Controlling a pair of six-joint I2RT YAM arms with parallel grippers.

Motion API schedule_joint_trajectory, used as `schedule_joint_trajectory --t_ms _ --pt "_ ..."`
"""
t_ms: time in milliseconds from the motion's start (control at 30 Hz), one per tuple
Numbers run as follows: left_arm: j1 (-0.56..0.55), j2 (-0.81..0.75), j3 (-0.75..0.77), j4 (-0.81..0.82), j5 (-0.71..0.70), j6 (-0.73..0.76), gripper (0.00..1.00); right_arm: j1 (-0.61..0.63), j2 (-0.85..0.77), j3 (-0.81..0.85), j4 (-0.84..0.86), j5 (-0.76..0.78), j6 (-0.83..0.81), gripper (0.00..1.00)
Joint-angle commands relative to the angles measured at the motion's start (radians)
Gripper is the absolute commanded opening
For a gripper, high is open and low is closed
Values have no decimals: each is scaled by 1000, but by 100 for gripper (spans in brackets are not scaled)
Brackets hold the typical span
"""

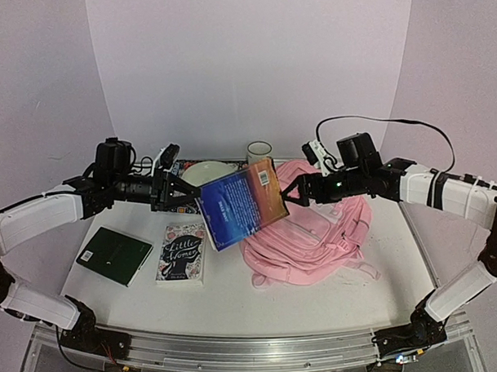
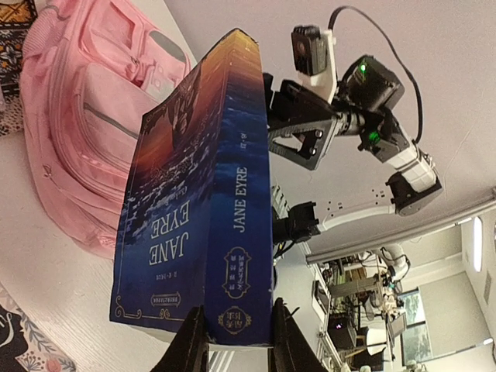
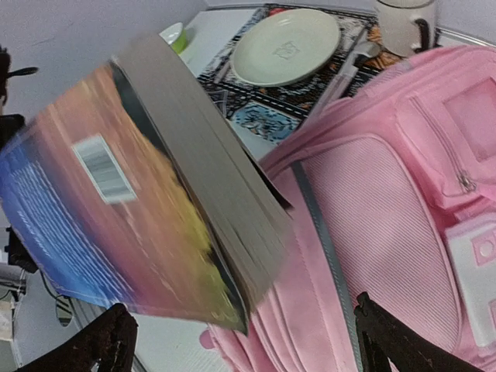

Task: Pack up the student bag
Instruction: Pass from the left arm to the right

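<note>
A blue "Jane Eyre" book (image 1: 243, 205) hangs tilted in the air over the left edge of the pink student bag (image 1: 316, 241), which lies flat on the table. My left gripper (image 1: 187, 192) is shut on the book's spine end; in the left wrist view both fingers press the covers of the book (image 2: 225, 201) at the left gripper (image 2: 236, 341). My right gripper (image 1: 291, 193) stands open just off the book's far edge. In the right wrist view the right gripper (image 3: 244, 341) has its jaws wide apart, the book (image 3: 155, 209) above them and the bag (image 3: 372, 201) below.
A "Little Women" book (image 1: 182, 252) and a dark green book (image 1: 114, 254) lie on the table at the left. A pale plate (image 1: 209, 171) on a patterned mat and a mug (image 1: 259, 151) stand at the back, behind the held book.
</note>
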Motion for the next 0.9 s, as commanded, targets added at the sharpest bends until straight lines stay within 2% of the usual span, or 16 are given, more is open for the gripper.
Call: schedule_joint_trajectory --t_ms 0,200,467,567,733,800,867 --pt "-38 -17 106 172 112 64 0 -43 55 75 70 -243 -76 98" --pt "-61 -19 132 173 136 77 0 -68 110 109 71 -394 -156 98" --pt "-79 -10 140 191 162 91 0 -74 164 120 73 -673 -228 98" --pt "-90 2 141 202 170 94 0 -73 162 125 73 -727 -249 94" --pt "-91 8 133 208 175 137 0 -73 154 130 71 -805 -270 74" --pt "-91 10 128 208 175 161 0 -74 155 128 67 -839 -283 62" --pt "-91 16 122 208 176 194 0 -73 157 129 57 -861 -291 43"
